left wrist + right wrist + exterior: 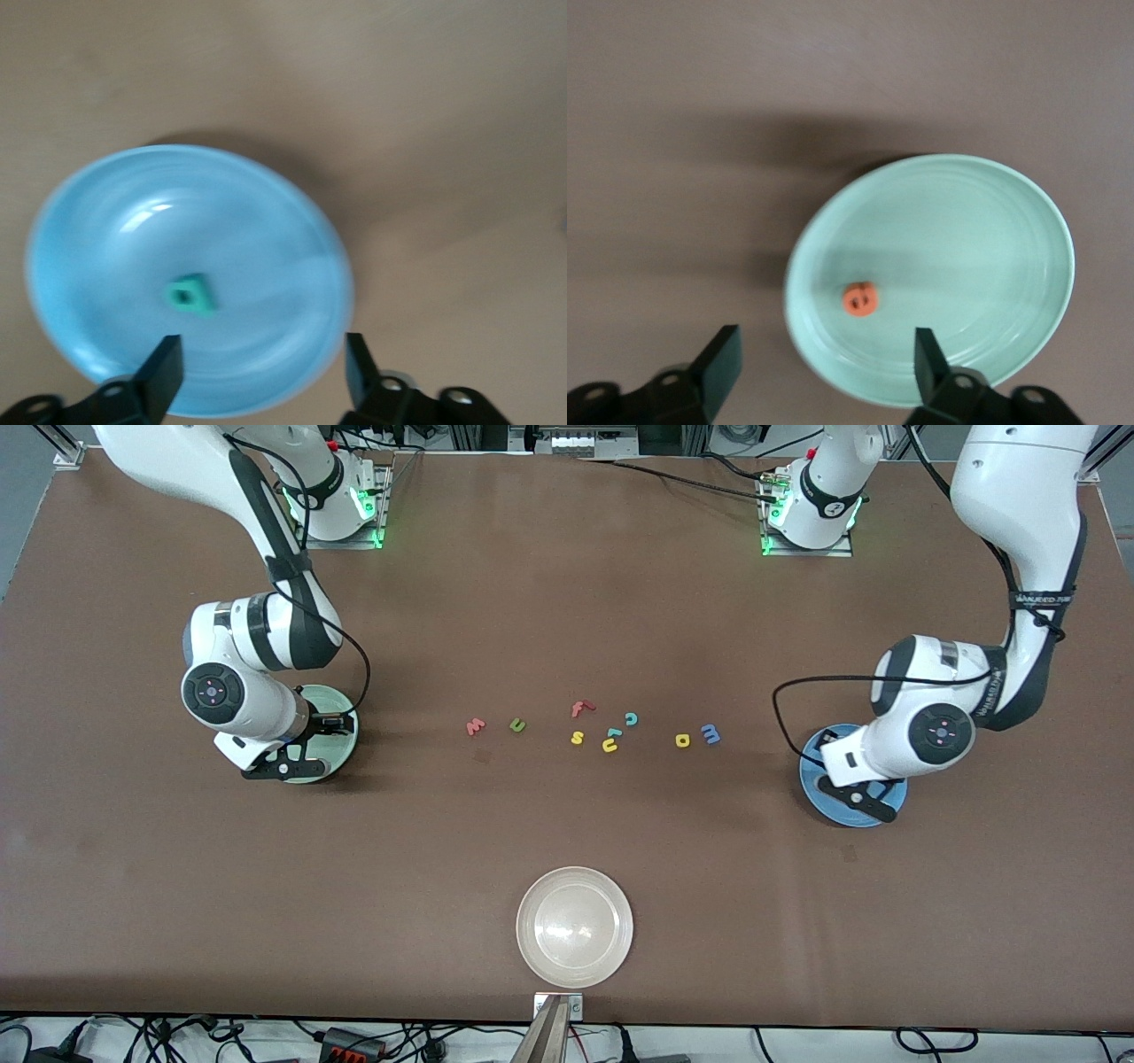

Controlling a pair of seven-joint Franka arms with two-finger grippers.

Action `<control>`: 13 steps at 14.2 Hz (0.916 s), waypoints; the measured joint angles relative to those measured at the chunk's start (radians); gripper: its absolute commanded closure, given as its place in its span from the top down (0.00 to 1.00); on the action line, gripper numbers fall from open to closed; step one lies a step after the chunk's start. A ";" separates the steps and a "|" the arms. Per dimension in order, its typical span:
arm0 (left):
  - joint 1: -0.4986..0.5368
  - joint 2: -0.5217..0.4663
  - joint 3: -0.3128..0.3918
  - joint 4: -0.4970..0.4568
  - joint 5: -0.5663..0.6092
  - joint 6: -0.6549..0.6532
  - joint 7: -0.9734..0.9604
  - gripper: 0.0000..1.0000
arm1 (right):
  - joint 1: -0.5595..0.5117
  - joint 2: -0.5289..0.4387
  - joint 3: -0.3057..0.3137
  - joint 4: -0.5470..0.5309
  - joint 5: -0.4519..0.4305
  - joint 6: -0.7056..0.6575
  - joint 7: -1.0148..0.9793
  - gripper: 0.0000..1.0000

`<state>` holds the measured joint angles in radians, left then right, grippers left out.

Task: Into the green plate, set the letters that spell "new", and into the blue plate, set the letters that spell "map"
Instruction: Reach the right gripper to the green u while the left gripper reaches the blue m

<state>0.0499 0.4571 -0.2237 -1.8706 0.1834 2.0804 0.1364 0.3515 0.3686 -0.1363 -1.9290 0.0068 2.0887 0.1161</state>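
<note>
The green plate (348, 740) lies at the right arm's end of the table, and the orange e (860, 298) rests in it. My right gripper (826, 359) hangs open and empty over the green plate's (966, 239) rim. At the left arm's end, the blue plate (813, 778) holds the teal p (190, 295). My left gripper (261, 367) is open and empty above the blue plate (221, 221). In a row mid-table lie the salmon w (476, 727), green n (517, 725), yellow a (682, 740) and blue m (710, 732).
Between the n and the a lie a red f (580, 708), yellow s (577, 737), teal c (632, 718) and yellow u (609, 746). A white plate (575, 926) sits near the table edge closest to the front camera.
</note>
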 measured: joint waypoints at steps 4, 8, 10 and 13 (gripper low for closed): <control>-0.007 -0.014 -0.126 -0.009 -0.038 -0.036 -0.438 1.00 | 0.199 0.020 0.017 0.048 0.042 0.072 0.025 1.00; -0.012 0.012 -0.183 -0.057 -0.042 0.008 -0.757 1.00 | 0.371 0.108 0.019 0.055 0.041 0.228 0.076 1.00; -0.012 0.023 -0.204 -0.106 -0.042 0.099 -0.857 1.00 | 0.414 0.149 0.018 0.076 0.040 0.247 0.073 0.88; -0.013 0.034 -0.223 -0.189 -0.042 0.255 -0.919 0.99 | 0.452 0.199 0.018 0.120 0.036 0.249 0.053 0.85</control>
<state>0.0370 0.4912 -0.4464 -2.0597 0.1413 2.3349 -0.7823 0.8036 0.5672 -0.1179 -1.8091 0.0426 2.3375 0.1688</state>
